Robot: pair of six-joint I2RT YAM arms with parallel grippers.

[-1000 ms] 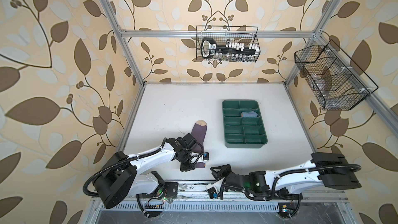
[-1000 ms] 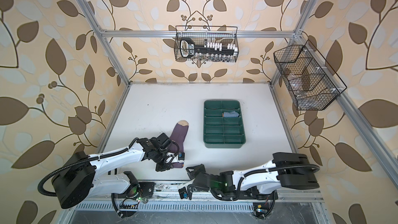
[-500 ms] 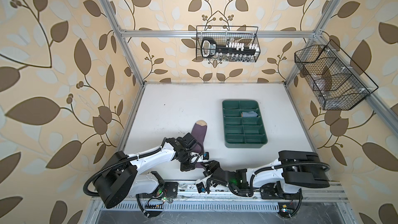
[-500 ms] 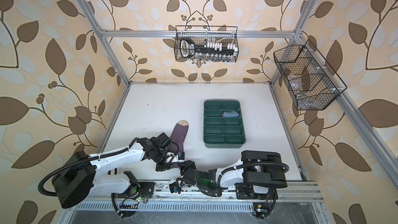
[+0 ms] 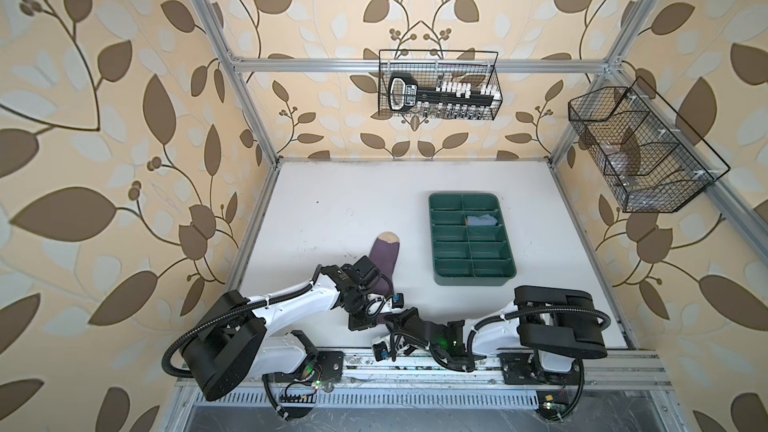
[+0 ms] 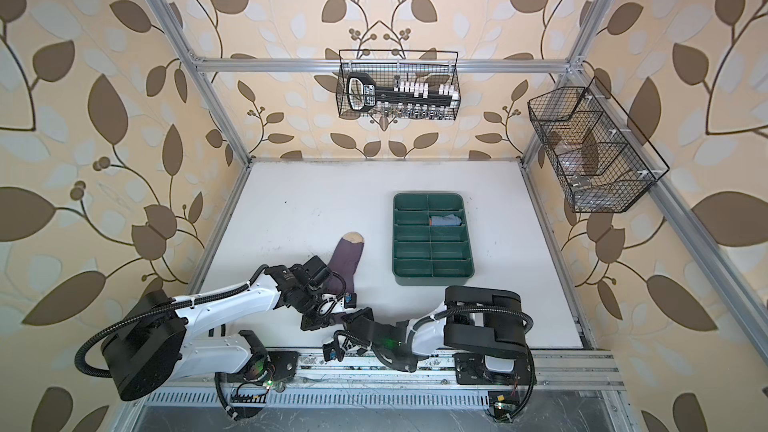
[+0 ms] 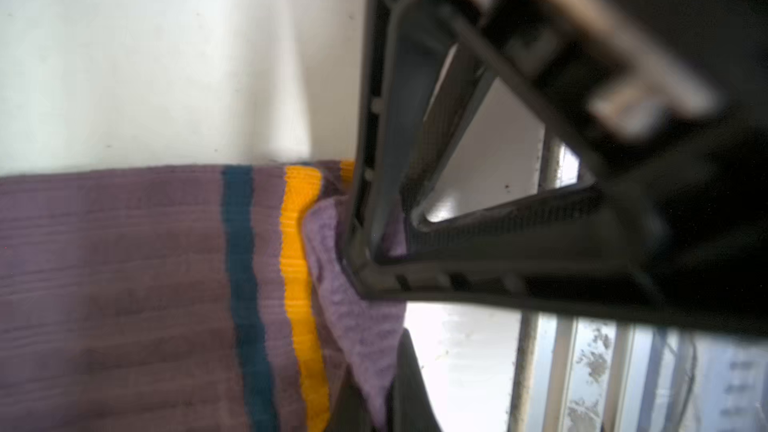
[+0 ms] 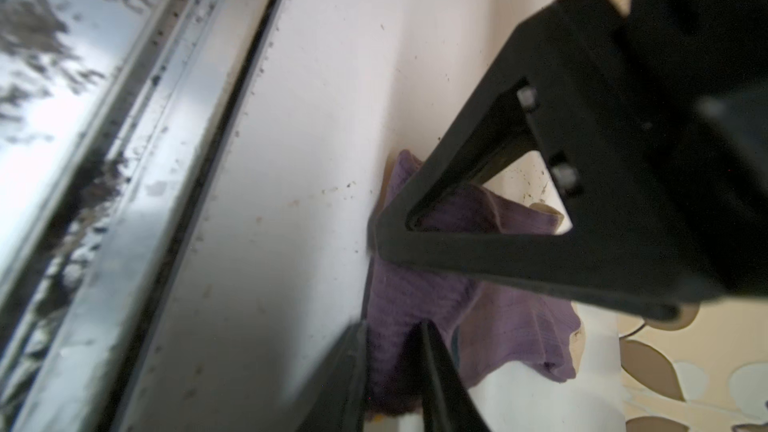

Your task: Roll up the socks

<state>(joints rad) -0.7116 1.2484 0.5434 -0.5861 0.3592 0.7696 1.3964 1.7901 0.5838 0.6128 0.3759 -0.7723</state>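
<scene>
Down at the near edge of the white counter (image 5: 353, 201), both tools are crowded onto the cuff end of the purple sock (image 5: 384, 259). The left tool (image 5: 360, 322) is clamped hard on a corner of that cuff, and its wrist view shows lilac fabric pinched in the tips just past the orange stripe (image 7: 299, 268). The right tool (image 5: 390, 317) reaches in from 3 o'clock, fingers narrow with cuff fabric between them, though I cannot tell whether they are actually biting. From the tools the sock runs flat toward 12 o'clock, with the tan toe (image 5: 388, 238) at its far end. At 2 o'clock, apart from the sock, sits the green tray (image 5: 469, 282). The grey-blue sock (image 5: 480, 221) lies bundled in its right column, second compartment from the far end. Farther off, one wire basket (image 5: 436, 85) hangs on the back wall at 12 o'clock and another wire basket (image 5: 640, 151) on the side wall at 2.
</scene>
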